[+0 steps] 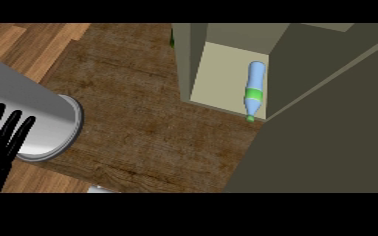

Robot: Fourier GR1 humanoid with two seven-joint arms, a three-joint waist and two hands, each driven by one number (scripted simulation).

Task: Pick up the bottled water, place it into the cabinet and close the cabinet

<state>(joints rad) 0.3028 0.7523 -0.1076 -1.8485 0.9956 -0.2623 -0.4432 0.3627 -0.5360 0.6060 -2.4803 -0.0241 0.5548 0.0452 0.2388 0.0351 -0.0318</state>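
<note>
L hand (pixel 13 130) at view's left edge, over the worktop's left side: fingers straight, spread apart, pointing up, holding nothing. Grey cylinder (pixel 40 117) just beside it. Dark wood-grain worktop (pixel 148 130) runs right to the cabinet (pixel 221 75) at its far-right side; the door (pixel 317 145) is open. The bottled water (pixel 255 82) lies on its side on the cabinet floor, along the R inner wall, cap at the floor's front edge. Body pale blue, green label band approx. mid-length, green cap. Label text too small to read.
</note>
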